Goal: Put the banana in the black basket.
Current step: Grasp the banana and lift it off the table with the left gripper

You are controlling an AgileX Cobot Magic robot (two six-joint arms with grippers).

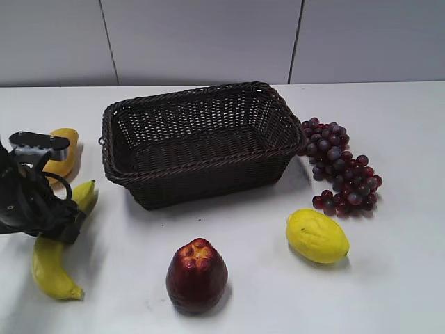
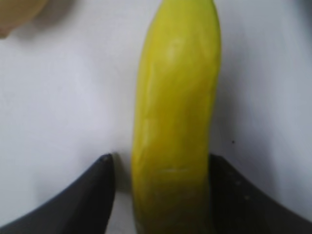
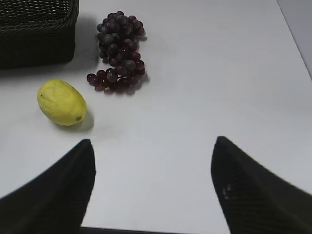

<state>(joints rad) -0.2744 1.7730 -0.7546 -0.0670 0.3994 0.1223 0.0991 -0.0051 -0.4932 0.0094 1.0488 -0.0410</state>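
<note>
Left wrist: claw (image 2: 161, 161) apparently straddling banana (image 2: 175, 117).

Banana (image 1: 50, 268) long, curved, bright yellow, flat on table left of black basket (image 1: 195, 142); basket woven, upright, empty

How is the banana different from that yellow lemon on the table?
The banana is long and curved, while the lemon is a short, plump oval. The banana lies on the left of the basket, the lemon to its front right, below the grapes. The left gripper has its fingers on either side of the banana, while nothing is near the lemon; the right gripper hangs open over bare table. Both are yellow and rest on the white table.
</note>
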